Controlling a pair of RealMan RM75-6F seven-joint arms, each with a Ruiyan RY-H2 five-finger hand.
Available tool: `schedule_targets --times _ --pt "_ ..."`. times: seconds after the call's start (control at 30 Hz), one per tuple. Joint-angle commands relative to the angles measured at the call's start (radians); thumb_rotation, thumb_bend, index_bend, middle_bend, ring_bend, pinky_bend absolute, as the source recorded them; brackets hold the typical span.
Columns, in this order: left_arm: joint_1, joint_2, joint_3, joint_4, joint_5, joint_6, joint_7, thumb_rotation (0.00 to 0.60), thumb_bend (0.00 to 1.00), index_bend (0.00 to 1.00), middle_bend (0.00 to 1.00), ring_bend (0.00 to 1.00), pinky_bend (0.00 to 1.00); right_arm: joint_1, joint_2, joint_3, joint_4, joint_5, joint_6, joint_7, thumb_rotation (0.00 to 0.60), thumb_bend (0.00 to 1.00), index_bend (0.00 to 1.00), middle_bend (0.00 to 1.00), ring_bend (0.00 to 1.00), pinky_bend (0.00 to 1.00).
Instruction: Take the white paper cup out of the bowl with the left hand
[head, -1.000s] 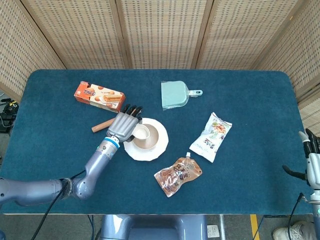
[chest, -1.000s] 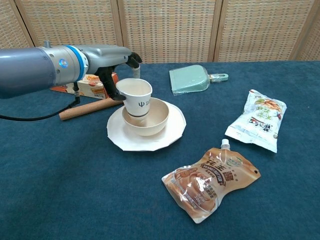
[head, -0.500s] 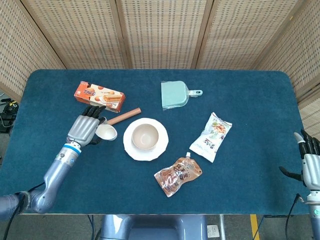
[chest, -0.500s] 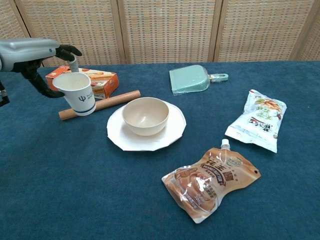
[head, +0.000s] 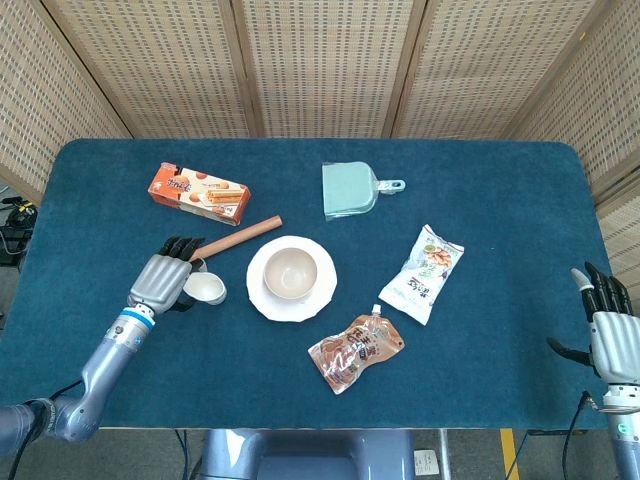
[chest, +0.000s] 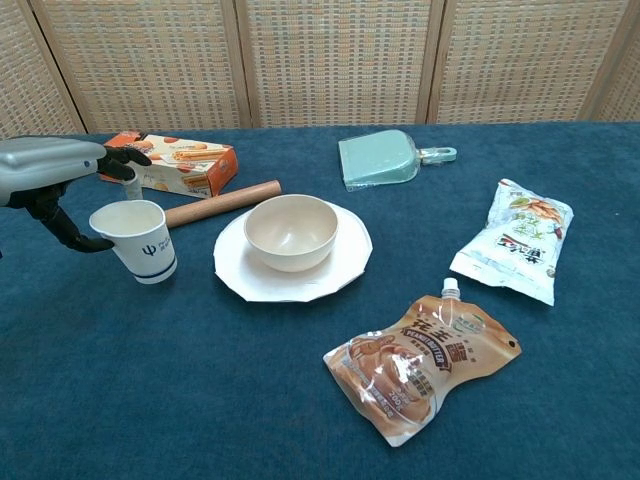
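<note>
Left hand (head: 160, 280) grips cup (chest: 138, 240), upright at 9 o'clock of bowl (chest: 291, 231), apart. Right hand (head: 607, 322) open, holds nothing, desk (head: 500, 190) edge.

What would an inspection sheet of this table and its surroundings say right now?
Surface: blue cloth table.
Job's things: paper cup upright, out of the bowl; bowl sits on a plate.
Clutter: cracker box, wooden rod, dustpan, white pouch, brown pouch.
Hands: left hand holds the cup at its rim; right hand off the table, holds nothing, fingers apart.
Cables: black cables by the arms below the table's front edge.
Surroundings: woven screens.
</note>
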Motion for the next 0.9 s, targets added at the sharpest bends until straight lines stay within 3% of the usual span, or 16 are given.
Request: schedule_targets --times 0.03,0.2,0.43,0.63,0.9 --pt "0.0 -0.015 -0.002 0.008 -0.011 -0.009 0.015 0.6 0.28 0.36 0.0 0.0 0.0 -0.003 0.002 -0.001 -0.004 -0.002 0.007 -0.001 0.6 0.13 0.0 0.0 0.0 0.0" --pt "0.002 -0.006 -0.006 -0.018 -0.041 -0.005 0.058 0.6 0.1 0.21 0.0 0.0 0.0 -0.011 0.007 -0.003 -0.012 -0.005 0.018 -0.001 0.6 0.13 0.0 0.0 0.0 0.0" --pt "0.036 0.043 -0.013 -0.097 -0.02 0.046 0.041 0.6 0.02 0.04 0.0 0.0 0.0 -0.016 0.011 -0.006 -0.023 -0.015 0.034 -0.01 0.6 0.13 0.0 0.0 0.0 0.0" --pt "0.172 0.08 0.028 -0.164 0.171 0.281 -0.015 0.6 0.03 0.03 0.0 0.0 0.0 -0.018 0.007 -0.009 -0.034 -0.026 0.045 -0.033 0.6 0.13 0.0 0.0 0.0 0.0" --pt "0.38 0.042 0.117 -0.086 0.344 0.562 -0.025 0.6 0.03 0.0 0.0 0.0 0.0 -0.019 0.006 -0.022 -0.056 -0.034 0.04 -0.064 0.6 0.13 0.0 0.0 0.0 0.0"
